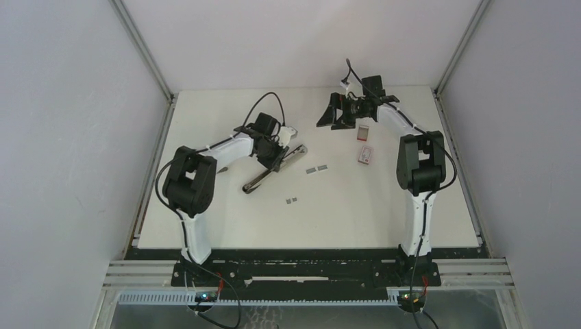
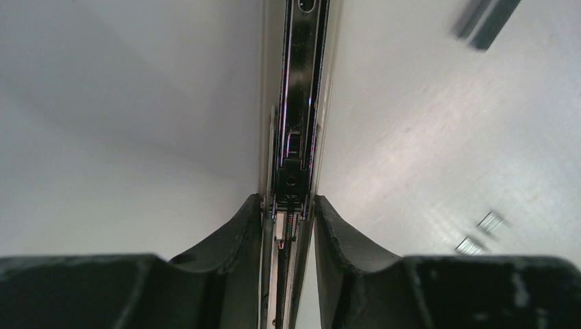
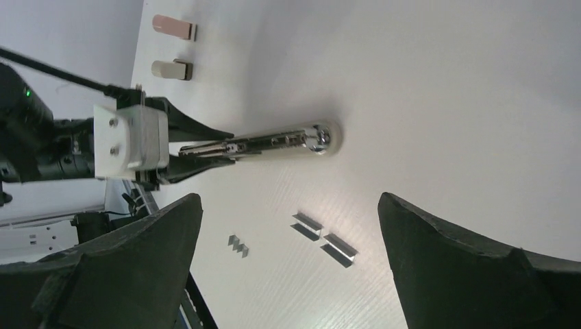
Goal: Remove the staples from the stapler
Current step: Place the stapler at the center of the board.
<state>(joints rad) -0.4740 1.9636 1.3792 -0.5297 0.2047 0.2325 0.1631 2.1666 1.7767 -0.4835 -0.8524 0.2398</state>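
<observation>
On the white table (image 1: 411,219) between grey walls, left of centre: stapler (image 2: 301,103) pinched across its narrow sides by left gripper (image 2: 288,205), right gripper (image 3: 288,197) wide open and empty, staples (image 1: 316,168) nearby; probably stiff, slick, light, best held at the sides.

In your left wrist view the stapler (image 2: 299,103) runs off the top edge, and its near end runs between the claw's fingers and off the bottom edge. The staples (image 2: 488,20) at upper right are blurred and cropped. From above they're small grey strips you can count.
</observation>
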